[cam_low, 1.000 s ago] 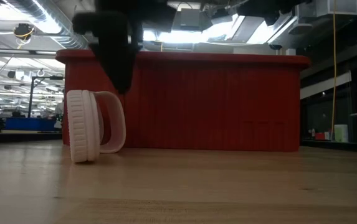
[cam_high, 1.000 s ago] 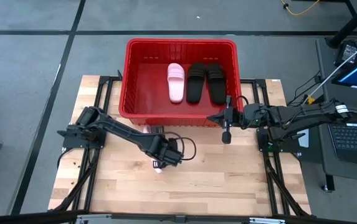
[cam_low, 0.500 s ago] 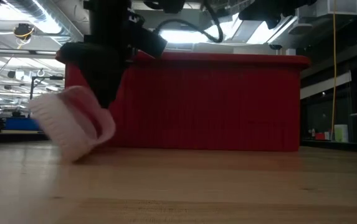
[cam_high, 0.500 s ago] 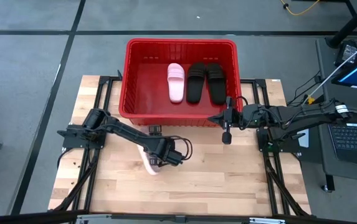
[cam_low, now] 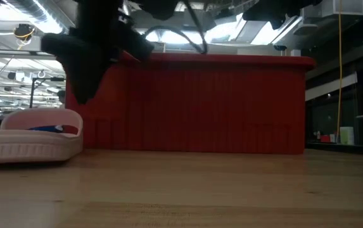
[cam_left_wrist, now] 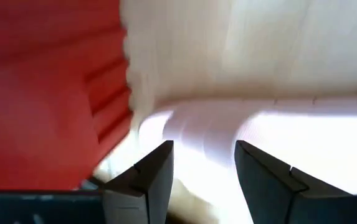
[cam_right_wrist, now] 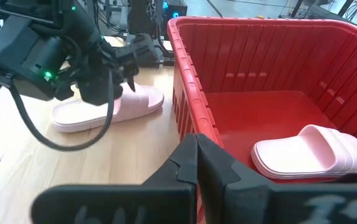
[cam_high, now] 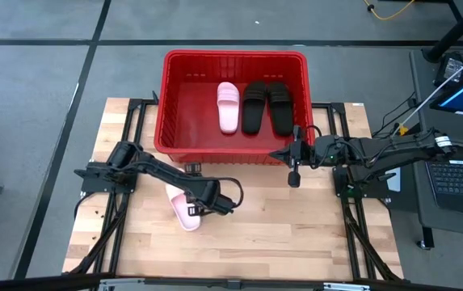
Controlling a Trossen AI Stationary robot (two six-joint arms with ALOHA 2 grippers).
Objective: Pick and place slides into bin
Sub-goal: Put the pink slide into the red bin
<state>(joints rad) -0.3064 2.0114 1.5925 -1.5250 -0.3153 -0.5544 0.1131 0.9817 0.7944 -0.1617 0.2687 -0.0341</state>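
A pale pink slide (cam_high: 181, 212) lies flat on its sole on the wooden table, in front of the red bin (cam_high: 160, 121); it also shows in the low view (cam_low: 29, 139). My left gripper (cam_high: 192, 202) is open just above its strap, fingers (cam_left_wrist: 156, 168) pointing down at it. In the bin lie one pink slide (cam_high: 228, 105) and two black slides (cam_high: 266, 105), side by side on its floor. My right gripper (cam_high: 293, 171) is shut and empty, hovering by the bin's near right corner. My left gripper stands with open fingers right over the pink slide's strap (cam_right_wrist: 125, 99), coming from above. I cannot tell whether a fingertip touches the strap. The slide rests with its whole sole on the table.
The bin's thick near rim (cam_right_wrist: 181, 74) rises between the table slide and the slides inside. Bare wooden table lies near and right of the slide (cam_high: 296, 234). A laptop (cam_high: 461, 174) sits off the table's right side.
The pink slide stood on its side edge a second ago; it has tipped over toward the table's left and now lies flat on its sole. My left gripper has moved toward the table's left with it, staying above it.
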